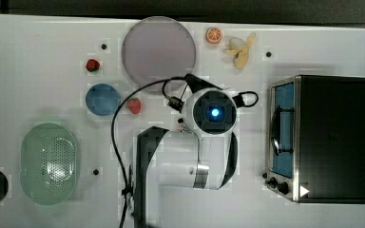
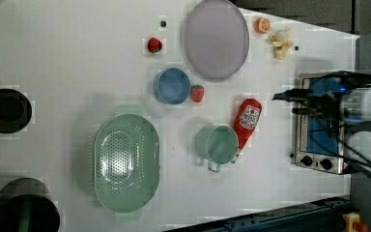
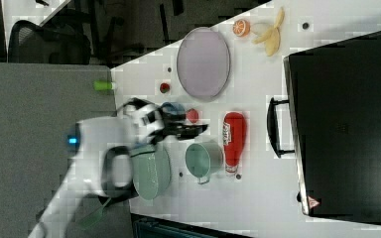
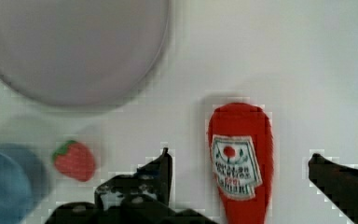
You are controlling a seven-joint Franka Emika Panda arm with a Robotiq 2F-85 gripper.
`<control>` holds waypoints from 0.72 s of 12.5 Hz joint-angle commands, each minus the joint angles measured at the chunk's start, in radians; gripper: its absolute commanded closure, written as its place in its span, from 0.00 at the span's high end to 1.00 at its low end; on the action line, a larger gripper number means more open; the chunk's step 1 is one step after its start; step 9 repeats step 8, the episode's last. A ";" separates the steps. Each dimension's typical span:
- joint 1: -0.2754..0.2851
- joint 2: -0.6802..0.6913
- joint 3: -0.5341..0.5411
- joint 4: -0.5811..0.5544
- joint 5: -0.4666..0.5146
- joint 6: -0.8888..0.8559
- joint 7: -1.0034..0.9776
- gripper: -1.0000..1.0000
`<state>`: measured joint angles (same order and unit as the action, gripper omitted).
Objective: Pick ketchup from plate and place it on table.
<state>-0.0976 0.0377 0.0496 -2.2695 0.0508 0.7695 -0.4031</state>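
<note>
Wrist view: ketchup (image 4: 240, 161) lying flat on table (image 4: 279, 56), clear of the bare plate (image 4: 70, 46), gripper (image 4: 240, 165) spread wide astride it, holding nothing — placement apparently made.

The arm (image 1: 185, 161) at the centre of the top view is glossy white with black joint bands and a dark bracket on its left flank. Its wrist ends in a round white housing around a black disc with a small glowing blue light. Thin black cables loop from the wrist, and one runs down to the frame's lower edge. In the wrist view the gripper (image 4: 240, 161) is black, its fingers (image 4: 161, 168) angular, with small pale screw heads on the body.
</note>
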 commanded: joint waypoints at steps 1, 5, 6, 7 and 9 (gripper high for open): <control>0.005 -0.086 -0.003 0.131 0.003 -0.193 0.310 1.00; 0.012 -0.135 0.000 0.318 0.000 -0.453 0.403 1.00; 0.012 -0.140 -0.003 0.352 -0.001 -0.516 0.406 1.00; 0.011 -0.141 -0.006 0.386 -0.003 -0.553 0.418 1.00; 0.010 -0.141 -0.007 0.414 -0.014 -0.576 0.440 1.00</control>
